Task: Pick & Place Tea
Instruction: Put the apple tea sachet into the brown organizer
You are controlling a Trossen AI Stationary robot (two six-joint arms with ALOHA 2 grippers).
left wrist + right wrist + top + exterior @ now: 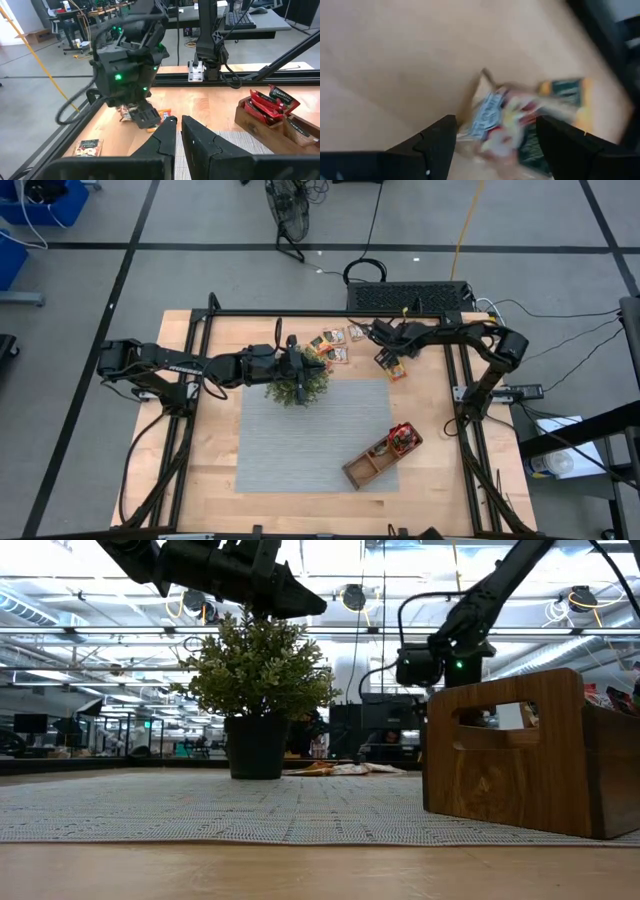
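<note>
Nearest the table-level camera stands the brown wooden tray (pixel 520 755), on the grey mat (pixel 315 435), with red tea sachets (pixel 403 440) in its end compartment. More tea sachets (pixel 335 345) lie loose on the bare wood at the table's far edge, and the right gripper (pixel 495 137) hangs over a small heap of them with its fingers spread wide apart, holding nothing. Beside them, the left gripper (pixel 177 130) hovers above the potted plant (pixel 297 385), fingers nearly together and empty.
</note>
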